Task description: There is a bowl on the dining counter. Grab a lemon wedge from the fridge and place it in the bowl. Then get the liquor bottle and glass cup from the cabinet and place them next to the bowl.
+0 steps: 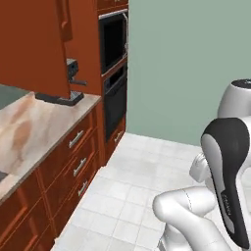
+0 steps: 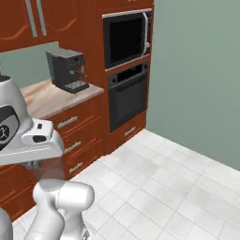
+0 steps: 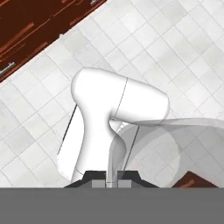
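White floor tiles [image 1: 132, 196] run under the robot, with its arm [image 1: 230, 166] folded low over the base. In the hand view the gripper [image 3: 112, 183] points down at the floor, its two tips pressed nearly together on the thin wall of a clear glass [image 3: 148, 144]. The glass shows as a pale see-through curve spreading right from the tips, across the arm's white link below it.

Left of the arm stands a row of red-brown drawers [image 1: 73, 157] with metal handles, under a marbled beige counter [image 1: 34, 127]. At the far end of that counter sits a dark coffee machine [image 2: 68, 70], with red-brown cabinets [image 2: 28, 21] hung above.

Just past the counter's end a tall wooden column holds a black oven [image 2: 127, 96], with a microwave [image 2: 126, 40] directly above it. Beyond the column a plain grey-green wall [image 2: 197, 70] closes the room on the right.
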